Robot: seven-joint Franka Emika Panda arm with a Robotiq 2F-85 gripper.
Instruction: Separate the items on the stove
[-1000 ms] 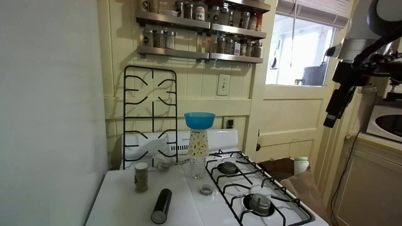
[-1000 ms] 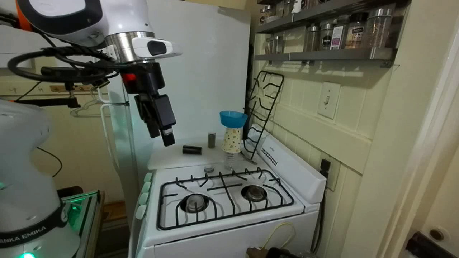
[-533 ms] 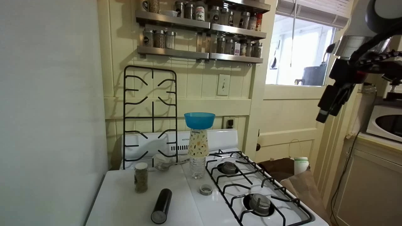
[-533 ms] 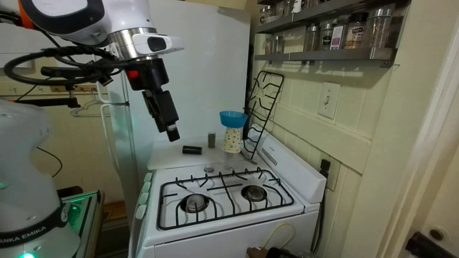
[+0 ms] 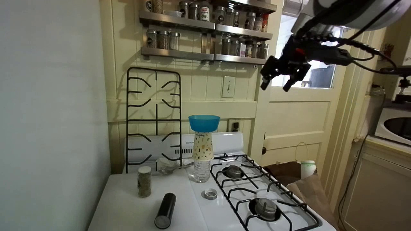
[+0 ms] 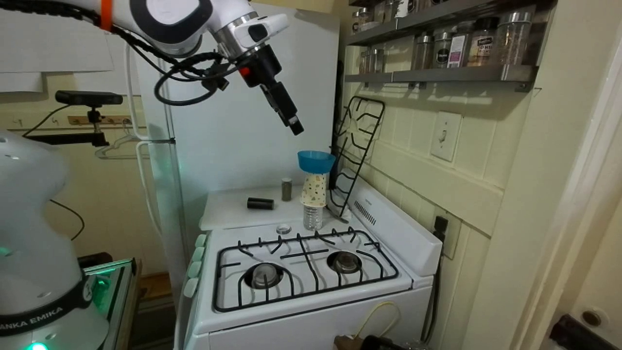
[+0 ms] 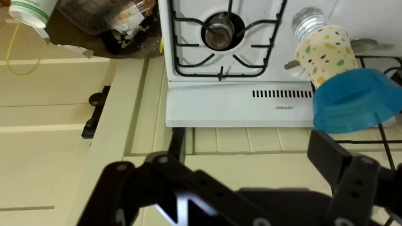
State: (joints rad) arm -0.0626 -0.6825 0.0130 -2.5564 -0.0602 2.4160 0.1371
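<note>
Hovering with jaws spread wide around bare air, my gripper [image 5: 275,87] is higher than the bowl [image 5: 204,123] and off to one side of it; the bowl sits on a cup [image 5: 203,147], stacked over the bottle [image 5: 202,173] on the stove [image 5: 216,210].

In an exterior view, a cream panelled wall [image 5: 200,86] with metal shelves [image 5: 179,54] rises behind the bench [image 5: 135,211]. A fridge [image 5: 54,112] flanks its left edge; beyond the far right corner, a door [image 5: 297,118] holds a bright window [image 5: 283,33].
</note>
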